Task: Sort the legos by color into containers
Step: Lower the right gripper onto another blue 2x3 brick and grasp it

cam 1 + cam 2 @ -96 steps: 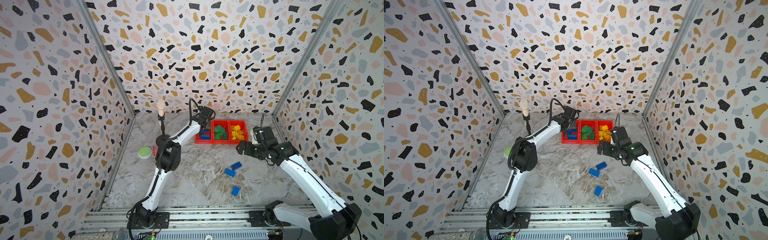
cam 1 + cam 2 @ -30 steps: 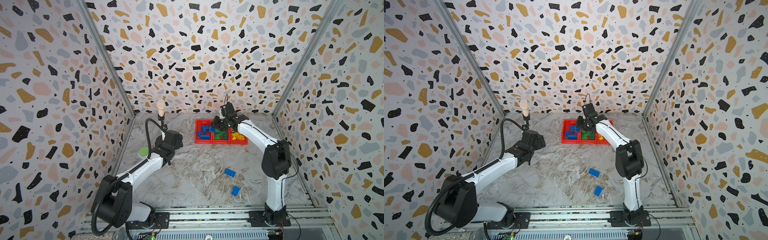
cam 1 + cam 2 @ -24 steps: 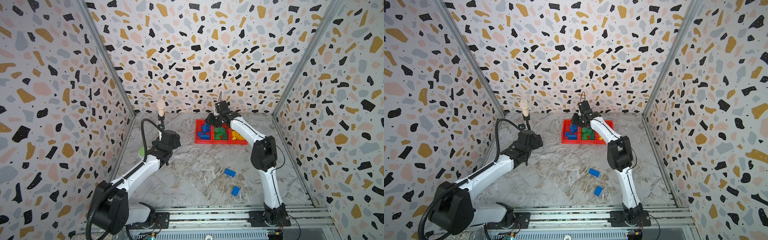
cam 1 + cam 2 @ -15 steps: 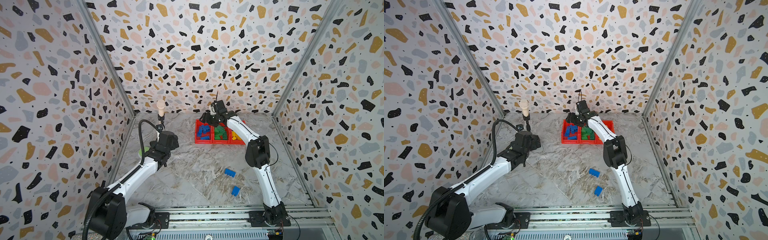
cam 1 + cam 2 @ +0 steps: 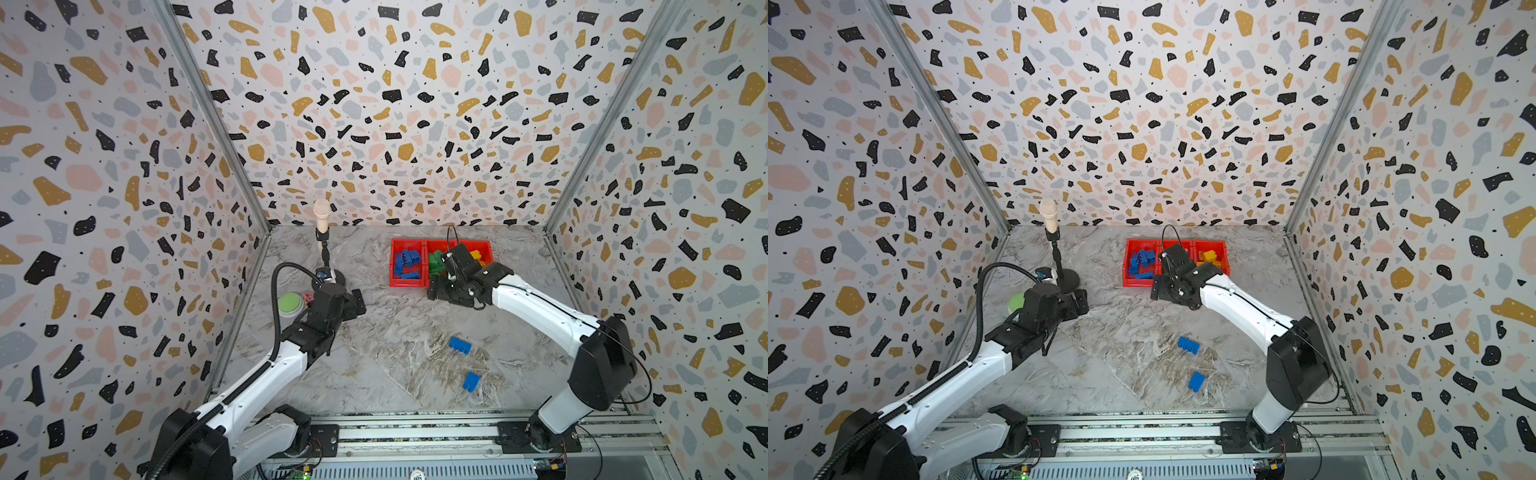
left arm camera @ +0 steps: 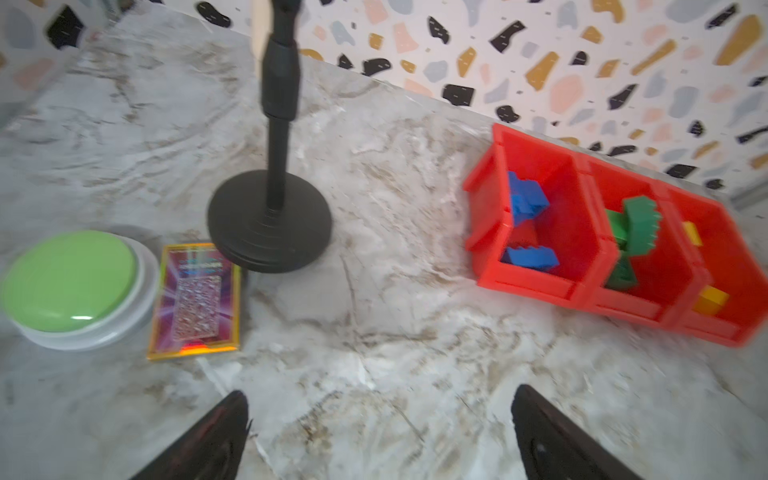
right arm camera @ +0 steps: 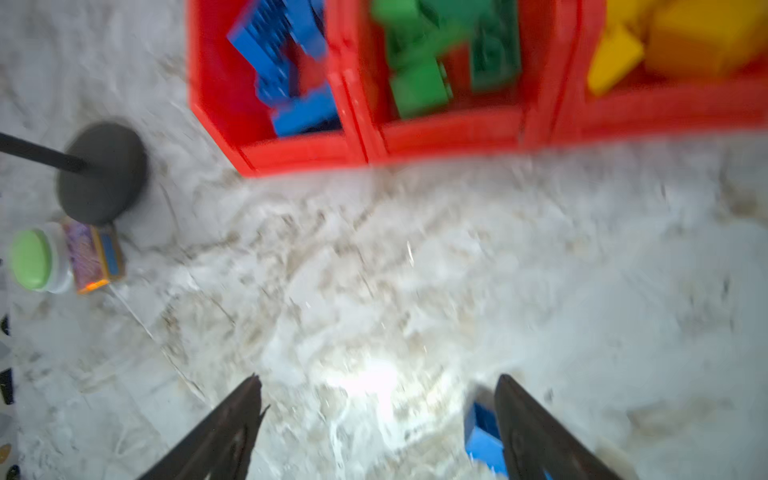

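Note:
Three joined red containers (image 5: 409,282) (image 5: 1138,282) stand at the back. The left one holds blue legos (image 5: 406,262), the middle one green legos (image 6: 640,224), the right one yellow legos (image 7: 685,37). Two more blue legos lie on the table nearer the front, a long one (image 5: 459,345) (image 5: 1188,345) and a short one (image 5: 471,381) (image 5: 1196,381). My right gripper (image 5: 433,292) (image 7: 379,388) hovers just in front of the containers, open and empty, with a blue lego (image 7: 482,432) beside one finger. My left gripper (image 5: 359,301) (image 6: 380,403) is open and empty over bare table.
A microphone stand (image 5: 324,266) (image 6: 270,220) rises at the back left. A round green button (image 5: 290,302) (image 6: 68,280) and a small patterned box (image 6: 195,299) sit beside its base. Terrazzo walls close three sides, and a metal rail (image 5: 415,436) runs along the front.
My right gripper was shut over the containers, opened there, and has drawn back to just in front of them. The left gripper has shifted slightly right.

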`<state>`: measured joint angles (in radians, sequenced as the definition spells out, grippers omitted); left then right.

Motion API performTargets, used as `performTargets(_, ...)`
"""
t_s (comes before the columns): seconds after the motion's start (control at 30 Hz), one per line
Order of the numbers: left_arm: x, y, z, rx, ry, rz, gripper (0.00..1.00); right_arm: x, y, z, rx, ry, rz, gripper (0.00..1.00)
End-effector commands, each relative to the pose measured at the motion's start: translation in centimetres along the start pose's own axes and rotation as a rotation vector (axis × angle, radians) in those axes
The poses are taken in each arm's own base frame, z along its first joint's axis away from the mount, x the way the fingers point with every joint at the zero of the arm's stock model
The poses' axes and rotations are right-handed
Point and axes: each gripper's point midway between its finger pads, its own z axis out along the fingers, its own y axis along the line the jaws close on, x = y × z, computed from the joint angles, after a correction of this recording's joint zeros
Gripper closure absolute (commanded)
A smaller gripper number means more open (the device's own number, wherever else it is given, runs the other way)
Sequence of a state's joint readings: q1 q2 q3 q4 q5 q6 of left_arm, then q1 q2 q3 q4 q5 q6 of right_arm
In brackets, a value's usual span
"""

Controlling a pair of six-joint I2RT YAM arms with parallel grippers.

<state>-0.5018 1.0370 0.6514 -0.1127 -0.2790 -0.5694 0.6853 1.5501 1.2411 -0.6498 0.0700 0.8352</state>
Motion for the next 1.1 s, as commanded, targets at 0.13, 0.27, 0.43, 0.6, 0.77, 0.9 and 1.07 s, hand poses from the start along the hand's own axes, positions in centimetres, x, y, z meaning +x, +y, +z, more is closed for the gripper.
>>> performTargets(0.13, 3.8, -3.7, -4.6, 0.095, 0.050, -0.026, 0.00, 8.0, -4.6, -0.9, 0.092, 0.011, 0.189, 0.09)
performTargets(0.27, 5.1, -2.9, -6.5, 0.108, 0.051, -0.050, 0.00, 9.7, -6.3, -1.1, 0.104, -0.013, 0.223, 0.08)
performTargets(0.43, 4.7, -2.3, -6.7, 0.099, 0.009, -0.029, 0.00, 9.9, -6.8, -0.4, 0.096, -0.027, 0.259, 0.06)
performTargets(0.6, 4.2, -4.3, -5.1, 0.096, 0.030, 0.078, 0.00, 9.1, -6.7, 1.3, 0.122, -0.008, 0.278, 0.06)
performTargets(0.77, 3.0, -4.9, -3.8, 0.052, 0.016, 0.176, 0.00, 9.0, -7.6, 3.4, 0.201, 0.052, 0.297, 0.06)
performTargets(0.9, 2.3, -4.0, -2.8, 0.049, -0.001, 0.151, 0.00, 8.8, -8.1, 4.7, 0.180, 0.061, 0.289, 0.13)
performTargets(1.07, 1.5, -3.0, -2.1, 0.037, -0.018, 0.107, 0.00, 8.1, -8.0, 5.7, 0.175, 0.081, 0.248, 0.21)
